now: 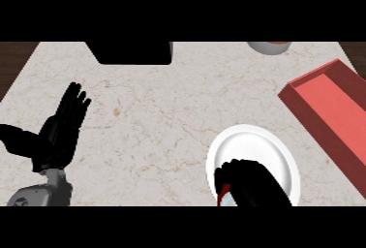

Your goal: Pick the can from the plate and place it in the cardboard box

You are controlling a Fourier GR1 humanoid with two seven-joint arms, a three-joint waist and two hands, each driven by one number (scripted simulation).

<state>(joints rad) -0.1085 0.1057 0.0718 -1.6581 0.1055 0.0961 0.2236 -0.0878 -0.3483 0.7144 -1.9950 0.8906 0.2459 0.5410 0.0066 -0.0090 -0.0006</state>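
— So, where's the can (226, 193)?

— Under my right hand (251, 184), low on the white plate (250, 138). My fingers are curled round it; only a sliver of red and pale metal shows at their left edge.

— What might go wrong?

— I'd guess the hold. My hand hides most of the can, so I can't judge how square it sits in my fingers. If it's off-centre, the can could tip when I lift, or drag the plate.

— And your other hand?

— My left hand (63, 127) rests open at the left, fingers up, well apart from everything.

— The way ahead?

— The red box (330, 109) lies to the right, beyond the plate. Its near wall is what I must lift over. Farther back sit a black block (134, 52) and a bowl (269, 47), both out of the way.
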